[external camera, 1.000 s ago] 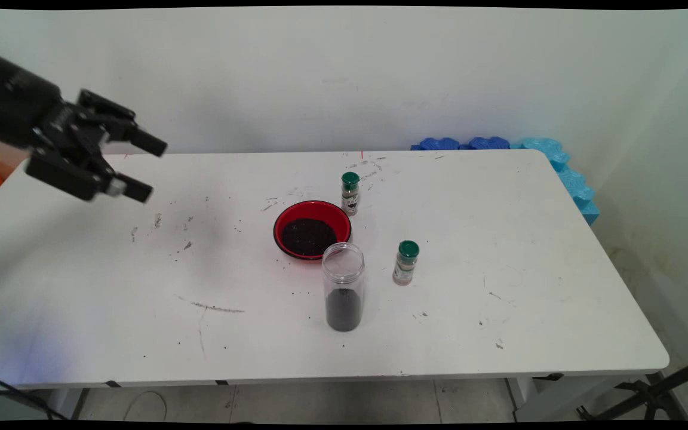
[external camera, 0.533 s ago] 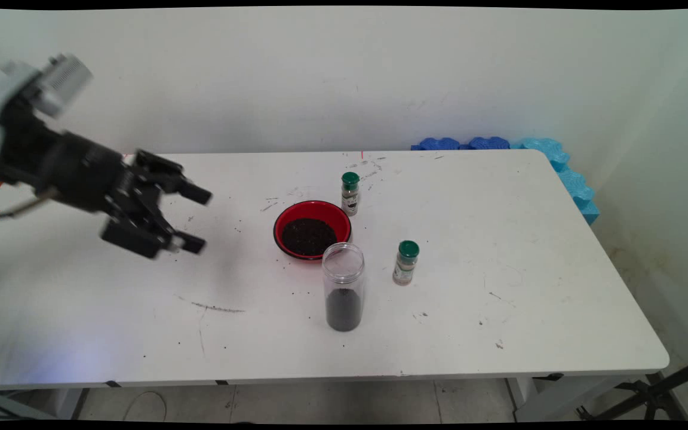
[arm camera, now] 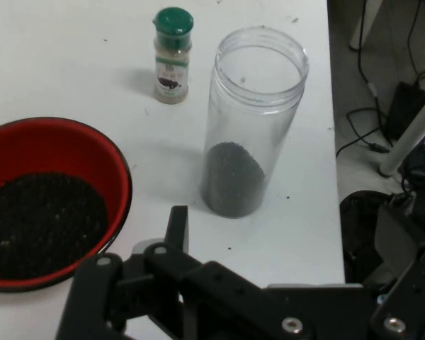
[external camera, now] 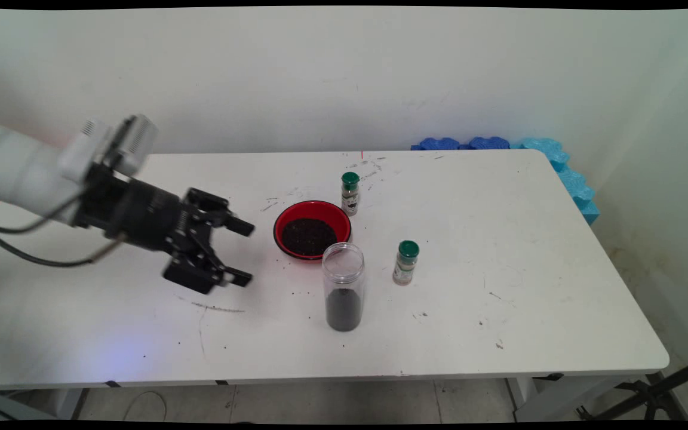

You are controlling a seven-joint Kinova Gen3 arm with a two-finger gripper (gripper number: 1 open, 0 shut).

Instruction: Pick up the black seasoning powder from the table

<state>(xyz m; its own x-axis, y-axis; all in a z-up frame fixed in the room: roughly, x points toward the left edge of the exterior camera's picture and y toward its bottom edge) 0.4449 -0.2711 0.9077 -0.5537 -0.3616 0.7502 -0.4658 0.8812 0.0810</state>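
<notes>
We are seeing soft, even light; the moving gripper (external camera: 246, 252) is blurring slightly, casting faint shadow on the table (external camera: 499, 209).

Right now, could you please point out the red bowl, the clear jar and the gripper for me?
red bowl (external camera: 279, 222): main view, left rim.
clear jar (external camera: 343, 280): main view, clear wall.
gripper (external camera: 246, 253): main view, between its fingertips.

- A white surface (external camera: 499, 334) with rounded corners spans the view; its top is scuffed and speckled with dark marks.
- A plain off-white wall (external camera: 320, 77) stands behind it.
- Blue foam pieces (external camera: 559, 164) lie along the far right corner, between surface and wall.
- Grey tiled floor (external camera: 320, 403) shows below the near edge.
- A black stand leg (external camera: 654, 391) sits at lower right.
</notes>
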